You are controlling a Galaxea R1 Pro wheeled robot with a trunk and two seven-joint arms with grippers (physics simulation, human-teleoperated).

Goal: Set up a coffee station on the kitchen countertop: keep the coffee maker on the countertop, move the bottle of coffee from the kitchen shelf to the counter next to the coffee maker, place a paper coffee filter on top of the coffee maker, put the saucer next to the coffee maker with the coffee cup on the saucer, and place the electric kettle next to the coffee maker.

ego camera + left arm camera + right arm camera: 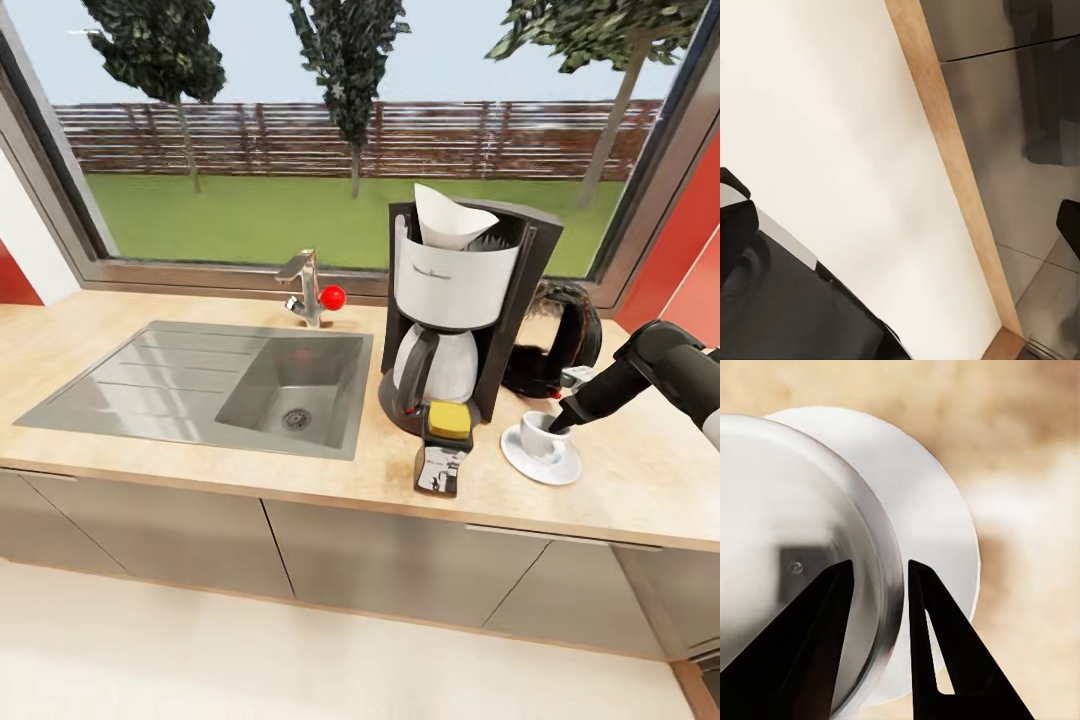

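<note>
Coffee maker (462,315) upright on the wood-grain tabletop (120,465), right of the sink, white paper coffee filter (447,218) sitting in its top. Bottle of coffee (445,449) just near of it. Dark electric kettle (556,340) to its right. White coffee cup (541,436) upright on saucer (530,462), near-right.

The wood-grain table (620,470) carries an inset sink (210,385), the coffee maker (455,310), kettle (560,340), coffee jar (444,450) and saucer (540,458).
</note>
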